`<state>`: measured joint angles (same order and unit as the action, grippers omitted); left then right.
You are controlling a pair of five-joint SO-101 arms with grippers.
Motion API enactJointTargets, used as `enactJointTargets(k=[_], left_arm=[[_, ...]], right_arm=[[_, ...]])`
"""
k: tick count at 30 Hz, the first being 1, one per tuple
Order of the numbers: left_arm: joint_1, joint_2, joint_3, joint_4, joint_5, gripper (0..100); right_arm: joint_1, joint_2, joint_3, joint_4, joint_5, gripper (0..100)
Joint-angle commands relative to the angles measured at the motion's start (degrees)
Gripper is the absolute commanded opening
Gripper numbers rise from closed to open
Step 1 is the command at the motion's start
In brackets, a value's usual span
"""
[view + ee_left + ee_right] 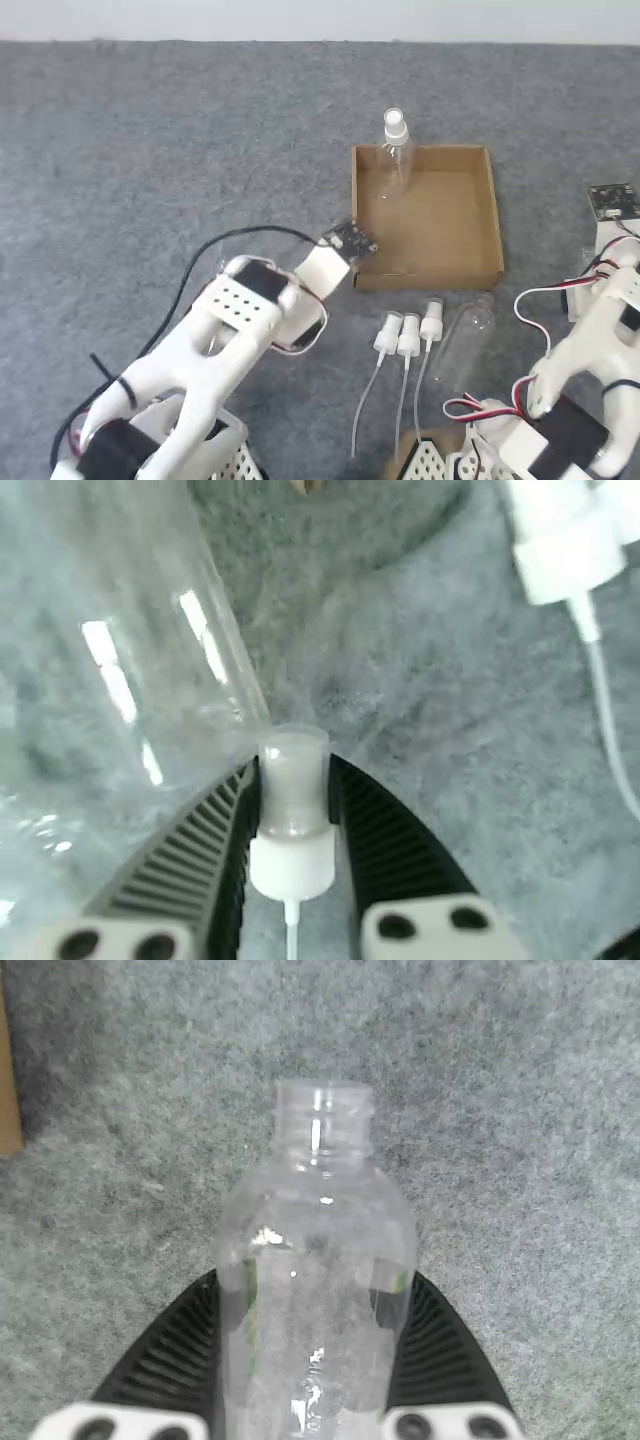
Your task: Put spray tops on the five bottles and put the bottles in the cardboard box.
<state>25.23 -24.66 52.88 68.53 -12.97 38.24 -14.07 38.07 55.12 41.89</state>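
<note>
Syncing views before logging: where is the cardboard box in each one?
High view: cardboard box right of centre, capped bottle inside.
Left wrist view: probably the tan sliver at the edge beyond the held spray top.
Right wrist view: brown strip at the edge beside the held bottle.
Shared landmark: grey carpet.
</note>
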Motion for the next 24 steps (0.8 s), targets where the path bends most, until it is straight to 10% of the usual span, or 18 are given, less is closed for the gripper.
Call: enactJointTargets(k=[1,9,24], left_arm=[[-0.4,-2.2,-11.9,9.2,-0.5,1],[-11.4,-1.5,-30.6,15.1,-0.7,1],[-20.5,22.8,-33.7,-14.2,11.7,1]], right_arm=[[-0.1,-0.1,-0.3,-0.5,0.7,3.9],[-0.2,-0.1,-0.2,-0.5,0.7,3.9],[-0.5,-0.1,-0.2,-0.7,0.7,3.9]])
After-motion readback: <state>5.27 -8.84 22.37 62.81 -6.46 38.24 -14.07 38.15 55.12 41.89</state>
